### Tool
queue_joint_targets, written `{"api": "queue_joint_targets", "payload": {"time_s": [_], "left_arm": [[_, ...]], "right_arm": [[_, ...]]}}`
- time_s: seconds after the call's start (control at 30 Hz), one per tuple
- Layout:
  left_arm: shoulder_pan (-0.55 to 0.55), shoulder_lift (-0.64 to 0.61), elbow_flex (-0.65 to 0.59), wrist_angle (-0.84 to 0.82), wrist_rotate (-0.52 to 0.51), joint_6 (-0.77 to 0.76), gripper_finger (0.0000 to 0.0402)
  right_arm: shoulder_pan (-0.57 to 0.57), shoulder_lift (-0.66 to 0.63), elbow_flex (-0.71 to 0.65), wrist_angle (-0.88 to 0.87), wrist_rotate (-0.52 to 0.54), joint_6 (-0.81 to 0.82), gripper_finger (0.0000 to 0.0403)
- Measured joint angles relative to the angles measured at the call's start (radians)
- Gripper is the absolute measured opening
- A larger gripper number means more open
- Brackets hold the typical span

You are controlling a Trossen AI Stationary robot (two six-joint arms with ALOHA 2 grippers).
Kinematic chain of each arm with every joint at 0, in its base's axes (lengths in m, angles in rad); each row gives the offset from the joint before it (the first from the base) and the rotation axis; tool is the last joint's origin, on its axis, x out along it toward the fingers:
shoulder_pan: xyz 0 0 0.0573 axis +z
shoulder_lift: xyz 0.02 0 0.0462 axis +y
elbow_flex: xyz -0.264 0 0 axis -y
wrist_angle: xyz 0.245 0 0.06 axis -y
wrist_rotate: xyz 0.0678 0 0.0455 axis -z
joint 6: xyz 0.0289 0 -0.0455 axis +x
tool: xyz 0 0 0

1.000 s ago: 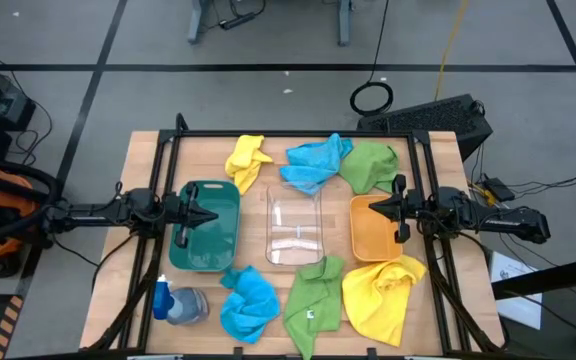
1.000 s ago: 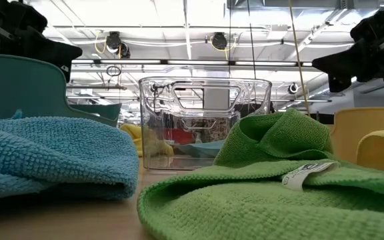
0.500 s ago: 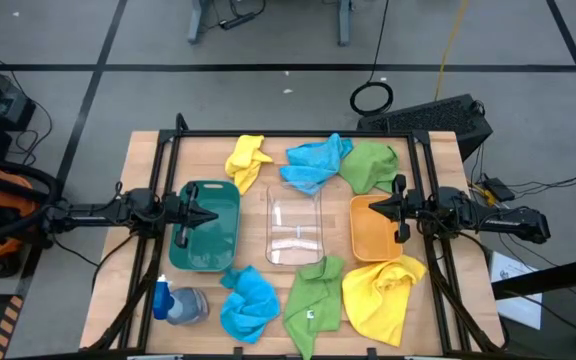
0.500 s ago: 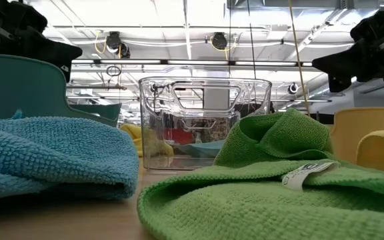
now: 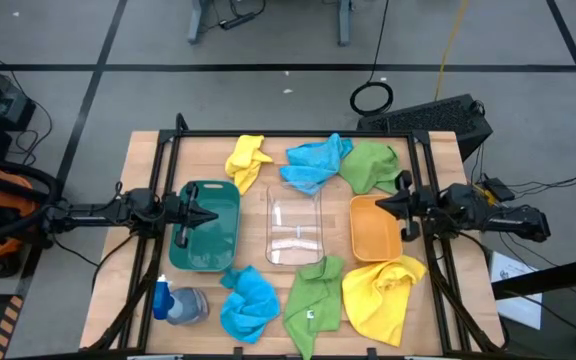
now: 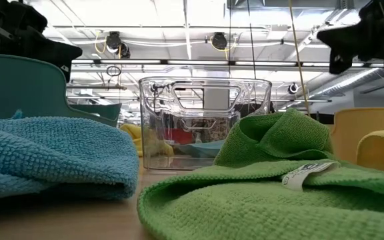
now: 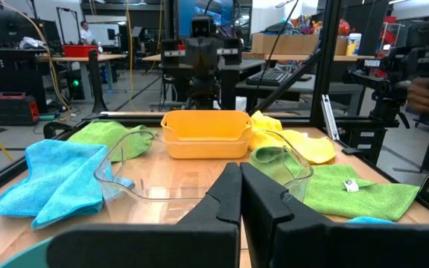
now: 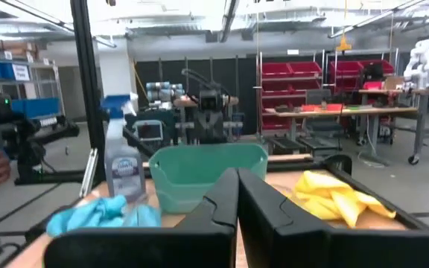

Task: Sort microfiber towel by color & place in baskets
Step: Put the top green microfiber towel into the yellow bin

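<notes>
Three baskets stand in a row at the table's middle: dark green (image 5: 205,232), clear (image 5: 294,226) and orange-yellow (image 5: 373,230). Six towels lie around them. Along the far side are a yellow one (image 5: 246,160), a blue one (image 5: 313,162) and a green one (image 5: 370,165). Along the near side are a blue one (image 5: 248,304), a green one (image 5: 311,300) and a yellow one (image 5: 383,295). My left gripper (image 5: 212,215) hovers shut over the green basket (image 7: 21,253). My right gripper (image 5: 377,205) hovers shut over the orange basket's right part and points at the green basket (image 8: 208,173).
A blue-capped spray bottle (image 5: 173,302) stands on the table's near-left corner, beside the near blue towel. A black frame rail (image 5: 288,135) runs round the table. Bare wood shows between the baskets and along the left edge.
My right gripper has risen and drawn back a little toward the table's right edge, staying shut. No towel or basket has moved.
</notes>
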Motion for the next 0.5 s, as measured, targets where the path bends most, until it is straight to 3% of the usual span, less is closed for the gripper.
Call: {"api": "queue_joint_targets", "payload": {"time_s": [0.23, 0.5], "left_arm": [[0.0, 0.0, 0.0, 0.0, -0.012, 0.0, 0.0004], [0.0, 0.0, 0.0, 0.004, -0.017, 0.03, 0.0004]], "right_arm": [[0.0, 0.085, 0.215, -0.134, 0.013, 0.009, 0.0], [0.0, 0.292, 0.565, -0.435, 0.086, 0.018, 0.0]]}}
